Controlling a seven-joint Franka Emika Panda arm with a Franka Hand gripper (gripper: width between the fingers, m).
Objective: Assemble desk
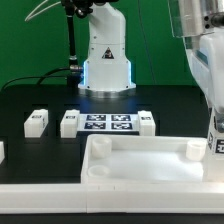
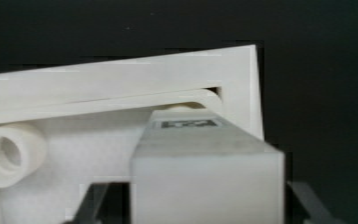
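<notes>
The pincer [image 2: 202, 207] was clenched on a white square leg [image 2: 201, 165], its tagged end over the tabletop [image 2: 105, 95] corner at the exterior view's right. The tabletop lay on the near counter [image 1: 40, 95], with loose legs [image 1: 37, 121] and the marker board [image 1: 108, 123] farther back. The step looked like seating this leg. Next it would need aligning with the socket [image 2: 5, 157] beside it.

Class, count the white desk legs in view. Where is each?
4. Leftmost leg at the exterior view's left; second leg and third leg at either end of the marker board; held leg in the gripper by the tabletop. More may be hidden.
</notes>
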